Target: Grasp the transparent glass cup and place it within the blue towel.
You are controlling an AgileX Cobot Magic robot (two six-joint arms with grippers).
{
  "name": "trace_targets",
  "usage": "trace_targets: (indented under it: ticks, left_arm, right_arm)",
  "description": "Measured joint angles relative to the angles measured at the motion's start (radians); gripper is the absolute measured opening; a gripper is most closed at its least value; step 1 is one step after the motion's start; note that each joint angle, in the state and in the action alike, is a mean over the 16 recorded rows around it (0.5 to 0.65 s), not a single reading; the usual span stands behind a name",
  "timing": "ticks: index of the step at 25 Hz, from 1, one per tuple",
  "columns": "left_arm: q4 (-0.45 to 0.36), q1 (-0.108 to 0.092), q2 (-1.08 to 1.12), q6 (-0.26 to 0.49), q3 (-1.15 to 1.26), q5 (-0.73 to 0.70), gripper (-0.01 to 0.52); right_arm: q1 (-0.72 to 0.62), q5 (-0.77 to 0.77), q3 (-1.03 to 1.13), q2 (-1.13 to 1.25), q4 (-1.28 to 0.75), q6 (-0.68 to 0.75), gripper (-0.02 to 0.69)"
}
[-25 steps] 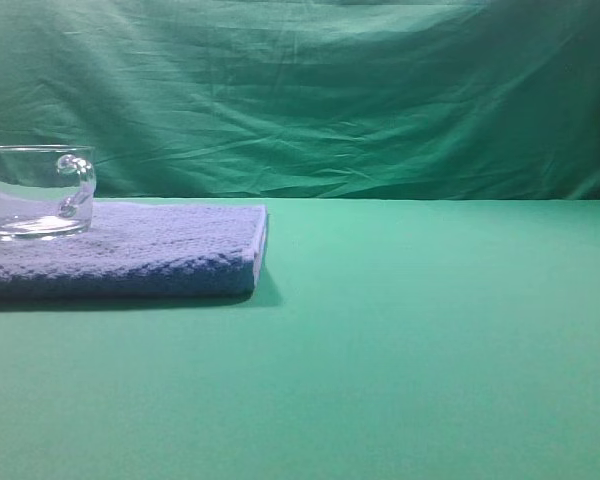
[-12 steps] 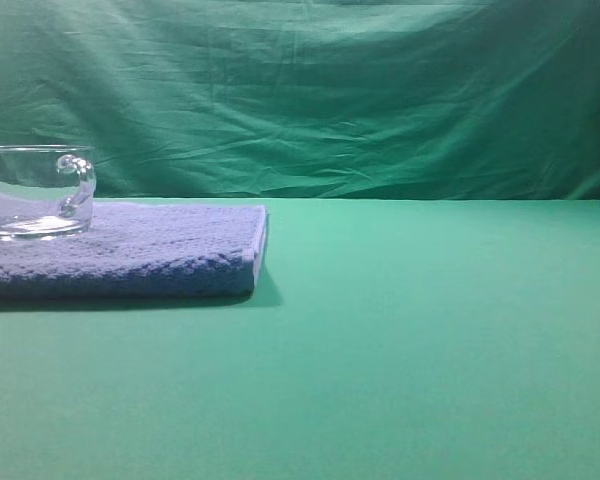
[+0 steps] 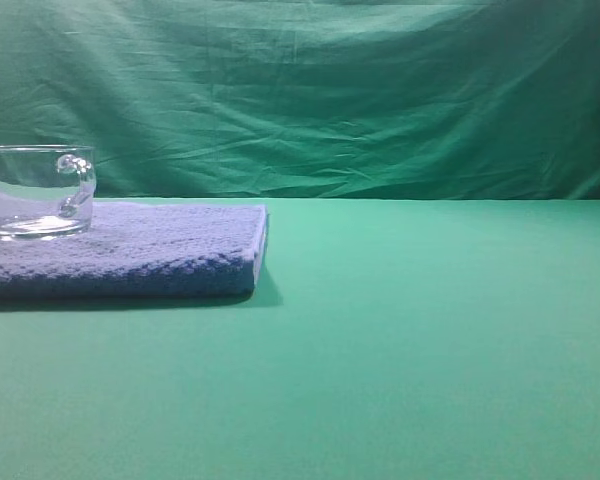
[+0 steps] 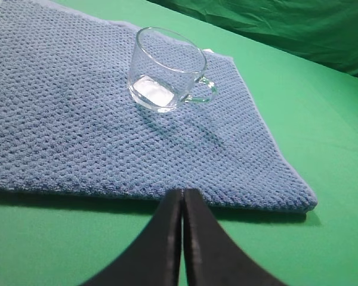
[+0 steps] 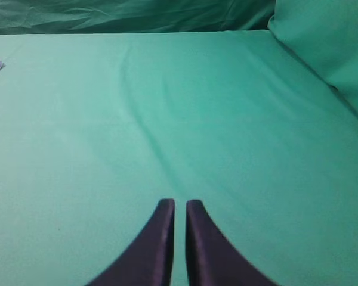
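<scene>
Left wrist view shows the glass cup [image 4: 167, 70] standing upright on the blue towel [image 4: 77, 131] near its far edge, handle sideways. Left gripper [image 4: 182, 196] is pressed closed, empty; right gripper [image 5: 179, 205] nearly closed, empty, above the green table [image 5: 227, 119].

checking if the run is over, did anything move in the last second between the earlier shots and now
Nothing visibly changed. The transparent glass cup stands upright on the folded blue terry towel in the same spot, handle on the same side, and no arm shows in the exterior high view at any of the three moments.
</scene>
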Motion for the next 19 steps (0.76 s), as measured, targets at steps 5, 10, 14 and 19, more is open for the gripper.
trace_targets:
  ticks: [5, 10, 14, 19]
  left_arm:
    - [0.000, 0.000, 0.000, 0.000, 0.000, 0.000, 0.000]
    - [0.000, 0.000, 0.000, 0.000, 0.000, 0.000, 0.000]
    - [0.000, 0.000, 0.000, 0.000, 0.000, 0.000, 0.000]
    - [0.000, 0.000, 0.000, 0.000, 0.000, 0.000, 0.000]
  right_arm:
    - [0.000, 0.000, 0.000, 0.000, 0.001, 0.000, 0.072]
    - [0.000, 0.000, 0.000, 0.000, 0.001, 0.000, 0.072]
    - [0.000, 0.000, 0.000, 0.000, 0.001, 0.000, 0.072]
    - [0.000, 0.000, 0.000, 0.000, 0.001, 0.000, 0.072]
